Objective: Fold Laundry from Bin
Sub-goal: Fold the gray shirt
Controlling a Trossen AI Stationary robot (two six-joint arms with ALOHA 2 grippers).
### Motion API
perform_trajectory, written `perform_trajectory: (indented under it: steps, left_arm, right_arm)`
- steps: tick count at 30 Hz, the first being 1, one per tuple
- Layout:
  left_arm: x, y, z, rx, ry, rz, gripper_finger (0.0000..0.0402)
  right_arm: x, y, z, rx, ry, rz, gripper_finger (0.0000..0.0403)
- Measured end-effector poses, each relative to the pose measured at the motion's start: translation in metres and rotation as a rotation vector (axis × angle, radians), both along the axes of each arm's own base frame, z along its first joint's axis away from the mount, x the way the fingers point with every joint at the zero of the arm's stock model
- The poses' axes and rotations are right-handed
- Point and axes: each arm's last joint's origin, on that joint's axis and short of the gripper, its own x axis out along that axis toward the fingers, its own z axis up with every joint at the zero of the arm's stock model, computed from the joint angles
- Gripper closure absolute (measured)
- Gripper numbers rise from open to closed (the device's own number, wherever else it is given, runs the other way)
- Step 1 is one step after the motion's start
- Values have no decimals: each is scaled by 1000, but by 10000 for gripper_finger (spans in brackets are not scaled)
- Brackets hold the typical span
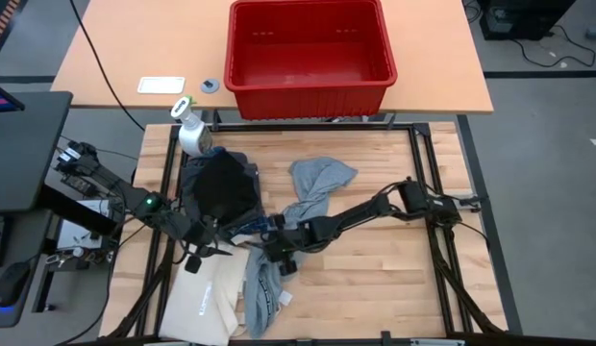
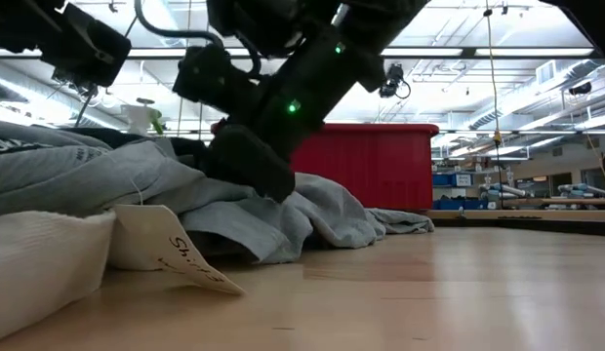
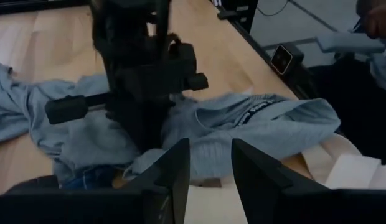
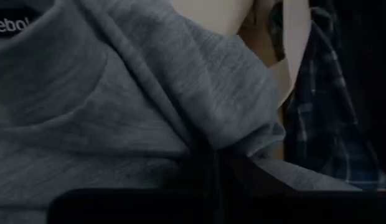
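The right gripper (image 1: 276, 258) reaches low across the table – pinched tight on the light grey garment (image 1: 264, 288). The left gripper (image 1: 204, 252) hovers beside it, fingers parted, empty. The red bin (image 1: 310, 58) sits behind.

Red bin (image 1: 310, 50), black garment (image 1: 221, 188), light grey garment (image 1: 322, 179), blue plaid shirt (image 4: 317, 112), cream tote (image 1: 207, 300).

The bin (image 1: 309, 50) stands at the far edge of the desk (image 1: 375, 259), behind the laundry (image 1: 250, 207). A spray bottle (image 1: 191, 130) stands at the pile's far left corner. A tote bag (image 1: 207, 298) lies at the near left — partly under the garments. The right gripper (image 1: 277, 258) sits pressed into the laundry at its near side; the left gripper (image 1: 204, 252) is just left of it, above the tote bag.
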Motion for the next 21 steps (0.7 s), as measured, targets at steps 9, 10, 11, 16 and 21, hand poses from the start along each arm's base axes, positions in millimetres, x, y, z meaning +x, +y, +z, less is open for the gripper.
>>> perform_trajectory:
  steps: [9,10,11,16,21]
  left_arm:
    - [2,-1,4,-22,-37,1,280]
    - [2,-1,4,-22,-37,1,280]
    - [2,-1,4,-24,-40,2,280]
    - [2,-1,4,-25,-40,2,280]
    - [2,-1,5,-29,-47,2,280]
  right_arm:
    - [-41,35,86,-160,-50,-90,393]
    - [-50,39,97,-149,-42,-105,392]
    - [-59,44,105,-130,-20,-118,388]
    - [-114,79,129,-71,119,-208,375]
    - [-169,114,125,-35,298,-404,386]
